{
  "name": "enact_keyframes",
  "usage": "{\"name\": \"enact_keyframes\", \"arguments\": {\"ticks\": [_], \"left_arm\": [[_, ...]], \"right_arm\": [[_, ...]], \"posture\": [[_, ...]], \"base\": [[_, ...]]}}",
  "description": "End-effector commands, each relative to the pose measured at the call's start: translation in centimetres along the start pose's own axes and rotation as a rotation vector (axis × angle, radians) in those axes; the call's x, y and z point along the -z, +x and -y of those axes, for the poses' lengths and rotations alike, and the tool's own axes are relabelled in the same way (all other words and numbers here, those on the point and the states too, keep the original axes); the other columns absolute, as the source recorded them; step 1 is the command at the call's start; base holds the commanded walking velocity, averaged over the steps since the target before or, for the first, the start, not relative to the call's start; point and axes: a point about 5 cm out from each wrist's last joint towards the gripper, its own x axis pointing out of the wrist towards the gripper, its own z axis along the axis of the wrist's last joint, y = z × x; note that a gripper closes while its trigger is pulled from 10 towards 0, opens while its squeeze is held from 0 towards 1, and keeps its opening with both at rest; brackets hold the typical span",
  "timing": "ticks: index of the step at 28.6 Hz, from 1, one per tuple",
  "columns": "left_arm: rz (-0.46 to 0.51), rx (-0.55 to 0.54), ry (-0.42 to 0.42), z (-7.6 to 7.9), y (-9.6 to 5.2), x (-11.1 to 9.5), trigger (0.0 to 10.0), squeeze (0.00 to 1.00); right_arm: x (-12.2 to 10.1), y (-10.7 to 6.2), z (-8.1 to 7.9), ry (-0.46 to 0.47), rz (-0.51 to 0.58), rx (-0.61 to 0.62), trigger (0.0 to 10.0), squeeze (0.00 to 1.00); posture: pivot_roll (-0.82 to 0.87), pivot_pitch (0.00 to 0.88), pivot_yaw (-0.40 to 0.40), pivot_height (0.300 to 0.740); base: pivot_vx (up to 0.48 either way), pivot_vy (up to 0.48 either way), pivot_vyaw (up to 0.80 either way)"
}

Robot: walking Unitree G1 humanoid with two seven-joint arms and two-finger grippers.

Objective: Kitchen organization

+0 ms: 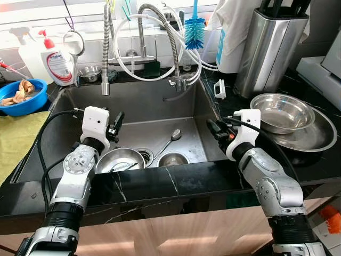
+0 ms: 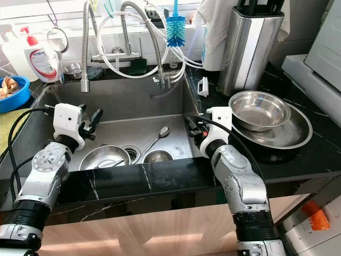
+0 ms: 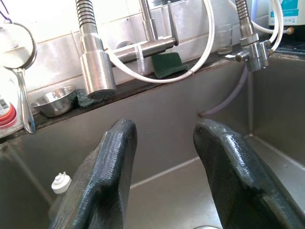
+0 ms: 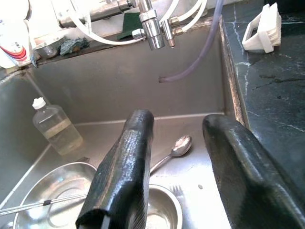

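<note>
Steel sink point(image 1: 160, 106) holds two bowls point(image 1: 120, 159) and a spoon point(image 1: 171, 140) near its front edge. Your left gripper point(image 1: 116, 126) and right gripper point(image 1: 214, 129) hover above, jaws apart, empty.

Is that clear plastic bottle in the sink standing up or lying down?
Standing upright. The clear plastic bottle rests on its base in the steel sink, white cap on top, partly filled with yellowish liquid.

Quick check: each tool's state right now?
Left tool: open, empty, over the sink.
Right tool: open, empty, at the sink's right side.
</note>
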Motion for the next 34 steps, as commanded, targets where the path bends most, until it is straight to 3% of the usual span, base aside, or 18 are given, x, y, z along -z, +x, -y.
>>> {"name": "enact_keyframes", "arguments": {"ticks": [1, 2, 3, 6, 11, 12, 15, 19, 22, 24, 27, 32, 34], "left_arm": [[0.005, 0.014, 0.026, 0.1, 0.1, -0.1, 10.0, 0.00], [0.006, 0.013, 0.027, 0.1, 0.1, -0.1, 10.0, 0.00], [0.007, 0.011, 0.026, 0.1, 0.1, -0.2, 10.0, 0.00], [0.010, 0.001, 0.035, -0.3, 0.0, -0.2, 10.0, 0.00], [0.029, -0.030, 0.097, -2.0, 0.1, -0.8, 10.0, 0.00], [0.029, -0.030, 0.097, -2.0, 0.1, -0.8, 10.0, 0.00], [0.050, -0.054, 0.179, -3.2, -0.3, -1.3, 10.0, 0.00], [0.054, -0.063, 0.241, -3.8, -0.6, -1.3, 10.0, 0.00], [0.044, -0.064, 0.303, -4.8, -1.1, -1.0, 10.0, 0.00], [0.042, -0.063, 0.307, -4.9, -1.2, -1.0, 10.0, 0.00], [0.031, -0.035, 0.376, -5.8, -1.8, -0.9, 10.0, 0.00], [0.026, -0.048, 0.358, -5.7, -2.1, -0.6, 10.0, 0.00], [0.017, -0.054, 0.311, -5.2, -2.5, -0.2, 10.0, 0.00]], "right_arm": [[-1.2, 0.1, 0.0, -0.026, 0.049, 0.009, 10.0, 1.00], [-1.5, 0.1, 0.0, -0.039, 0.072, 0.024, 10.0, 0.59], [-1.9, 0.1, 0.1, -0.055, 0.094, 0.040, 10.0, 0.00], [-3.6, -0.4, 0.5, -0.084, 0.197, 0.090, 10.0, 0.00], [-6.2, -2.4, 0.4, -0.300, 0.328, 0.120, 10.0, 0.00], [-6.2, -2.4, 0.4, -0.300, 0.328, 0.120, 10.0, 0.00], [-7.0, -4.9, 1.2, -0.357, 0.367, 0.168, 10.0, 0.00], [-7.5, -6.3, 1.8, -0.375, 0.384, 0.202, 10.0, 0.00], [-7.7, -8.9, 3.2, -0.431, 0.371, 0.277, 10.0, 0.00], [-7.6, -9.2, 3.4, -0.441, 0.363, 0.290, 10.0, 0.00], [-8.2, -11.3, 5.1, -0.474, 0.334, 0.401, 10.0, 0.00], [-8.0, -12.2, 6.2, -0.421, 0.317, 0.520, 10.0, 0.00], [-7.7, -12.5, 6.8, -0.383, 0.299, 0.589, 10.0, 0.00]], "posture": [[-0.06, 0.000, 0.045, 0.740], [-0.06, 0.000, 0.045, 0.740], [-0.06, 0.000, 0.045, 0.740], [-0.06, 0.000, 0.045, 0.740], [-0.06, 0.000, 0.044, 0.740], [-0.06, 0.000, 0.044, 0.740], [-0.06, 0.000, 0.044, 0.740], [-0.07, 0.000, 0.047, 0.740], [-0.08, 0.000, 0.047, 0.740], [-0.08, 0.000, 0.047, 0.740], [-0.09, 0.000, 0.053, 0.740], [-0.09, 0.000, 0.057, 0.740], [-0.09, 0.000, 0.060, 0.740]], "base": [[0.000, 0.000, 0.00], [0.000, 0.000, 0.00], [0.000, 0.000, 0.00], [0.000, 0.000, 0.00], [0.000, 0.000, 0.00], [0.000, 0.000, 0.00], [0.000, 0.000, 0.00], [0.000, 0.000, 0.00], [0.000, 0.000, 0.00], [0.000, 0.000, 0.00], [0.000, 0.000, 0.00], [0.000, 0.000, 0.00], [0.000, 0.000, 0.00]]}}
